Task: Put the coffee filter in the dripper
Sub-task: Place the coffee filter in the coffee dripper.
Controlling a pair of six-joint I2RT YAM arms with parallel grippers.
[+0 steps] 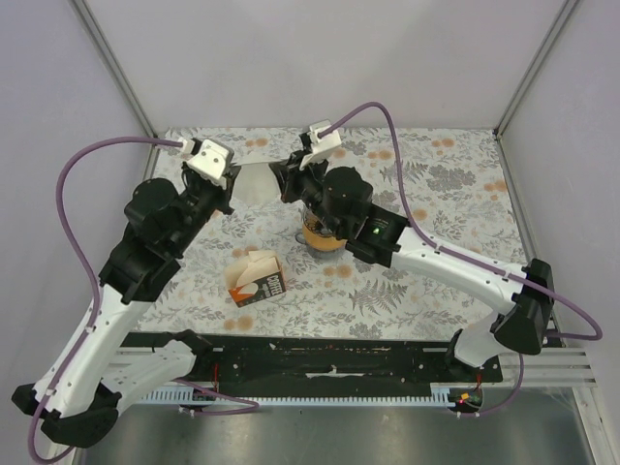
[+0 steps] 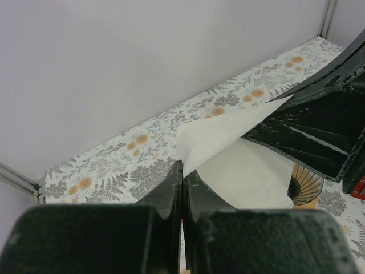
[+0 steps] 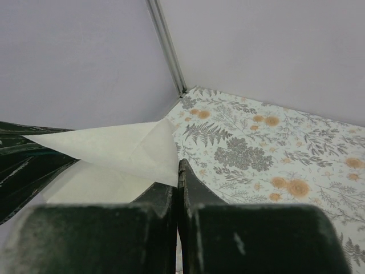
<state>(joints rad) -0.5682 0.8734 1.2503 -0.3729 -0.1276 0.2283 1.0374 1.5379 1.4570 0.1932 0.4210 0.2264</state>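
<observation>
The coffee filter [image 1: 254, 182], a thin white paper cone, hangs in the air above the back of the table, stretched between my two grippers. My left gripper [image 1: 231, 186] is shut on its left edge and my right gripper [image 1: 284, 181] is shut on its right edge. In the left wrist view the jaws [image 2: 183, 171] pinch the filter [image 2: 222, 134]. In the right wrist view the jaws [image 3: 178, 171] pinch a folded corner of the filter [image 3: 114, 145]. The dripper [image 2: 305, 185], a dark wire cone on a tan ring, stands below the right arm [image 1: 323, 235], largely hidden by it.
An orange, white and black coffee carton [image 1: 258, 277] lies on the floral tablecloth in front of the grippers. Grey walls with metal corner posts [image 3: 165, 45] close the back and sides. The right arm's links [image 1: 436, 257] stretch across the right half of the table.
</observation>
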